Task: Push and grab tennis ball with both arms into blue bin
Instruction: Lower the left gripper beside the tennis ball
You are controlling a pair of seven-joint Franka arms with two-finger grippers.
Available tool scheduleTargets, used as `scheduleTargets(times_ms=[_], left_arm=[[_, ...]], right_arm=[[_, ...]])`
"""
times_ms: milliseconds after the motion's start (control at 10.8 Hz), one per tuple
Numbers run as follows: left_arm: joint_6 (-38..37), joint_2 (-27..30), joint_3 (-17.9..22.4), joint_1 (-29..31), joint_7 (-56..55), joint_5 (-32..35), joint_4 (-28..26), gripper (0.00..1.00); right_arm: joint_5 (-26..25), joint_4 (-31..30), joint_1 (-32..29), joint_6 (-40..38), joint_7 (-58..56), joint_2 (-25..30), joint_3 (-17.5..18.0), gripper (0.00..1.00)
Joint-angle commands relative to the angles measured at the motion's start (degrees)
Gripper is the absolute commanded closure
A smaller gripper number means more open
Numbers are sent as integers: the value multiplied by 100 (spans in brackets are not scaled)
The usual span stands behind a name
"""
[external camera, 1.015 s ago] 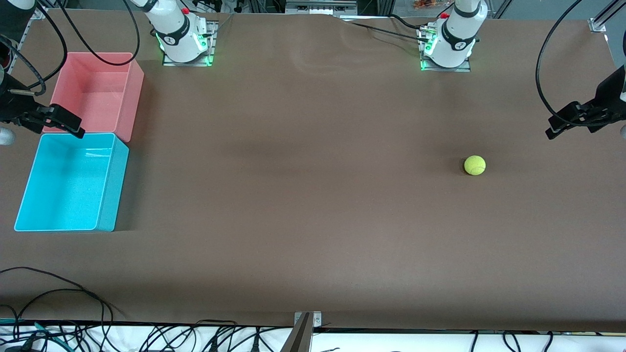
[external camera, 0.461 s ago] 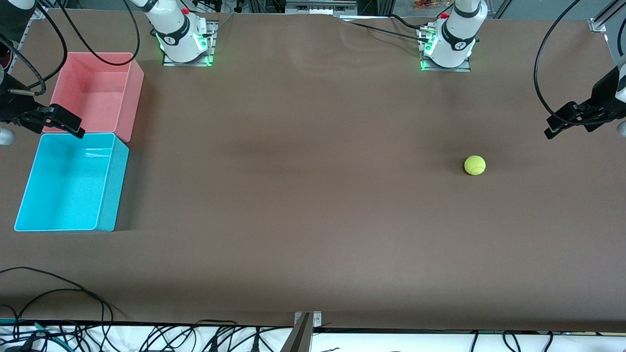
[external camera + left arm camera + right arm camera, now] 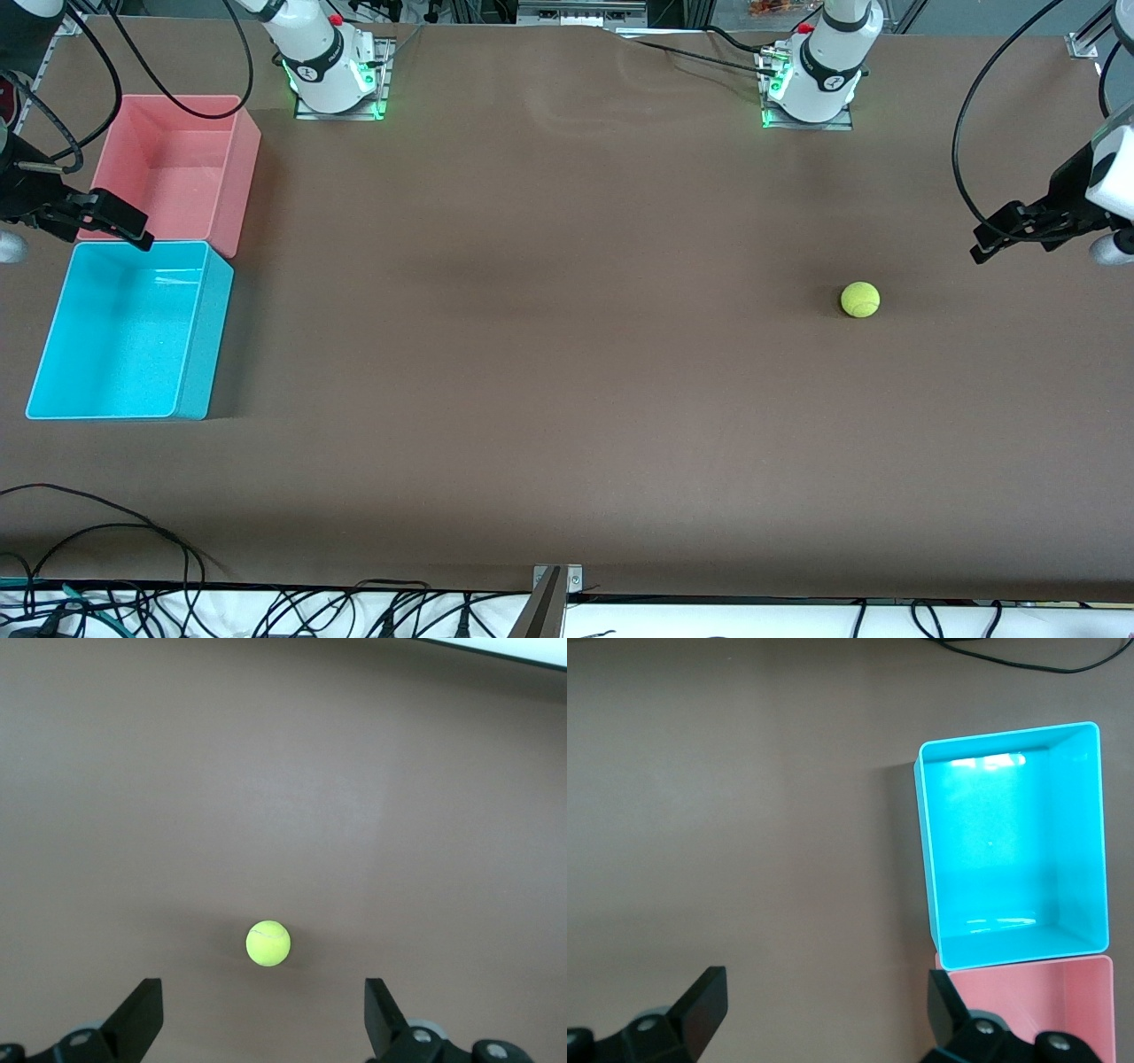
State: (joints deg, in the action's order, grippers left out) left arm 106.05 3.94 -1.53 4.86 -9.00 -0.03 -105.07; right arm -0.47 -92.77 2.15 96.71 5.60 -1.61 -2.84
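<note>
Left tool (image 3: 997, 235) hangs over the tabletop (image 3: 567, 354) at the left arm's end, fingers spread wide, holding nothing and touching nothing. In the left wrist view the two fingertips (image 3: 142, 1010) frame the tennis ball (image 3: 267, 943), which sits apart from them on bare tabletop. From the front camera the ball (image 3: 859, 299) is at roughly 8 o'clock of that tool, near it but clear of it.

Right tool (image 3: 115, 221) waits over the seam between the pink bin (image 3: 244, 133) and the blue bin (image 3: 213, 266), also fully spread and empty; the right wrist view looks straight down into the empty blue bin (image 3: 1094, 815).

Ball and blue bin are well apart, at either end of the tabletop, bin around 9 o'clock from the ball.

Step in hand, as I judge it: approach, no push begun. Next move calls for the left tool to drop in on the ball's 3 o'clock side and shove it toward the right arm's reach, low and square so it doesn't roll off line.
</note>
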Motion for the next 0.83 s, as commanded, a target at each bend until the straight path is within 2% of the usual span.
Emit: scheduleTargets(times_ms=[0,185,369,738], left_arm=[[197,-227,-32,120,-5,135,12,0],[179,-262,-23,156,-14,144,21,0],[240,-612,-32,313,21,144,21,0],[241,-885,12,384,30,144,56,0]], right_arm=[[39,119,-4,-30,-15,-24,3,0],[39,119,-4,-30,-15,-24,3,0],[39,119,-4,-30,-15,-24,3,0],[39,119,-4,-30,-6,-24,3,0]])
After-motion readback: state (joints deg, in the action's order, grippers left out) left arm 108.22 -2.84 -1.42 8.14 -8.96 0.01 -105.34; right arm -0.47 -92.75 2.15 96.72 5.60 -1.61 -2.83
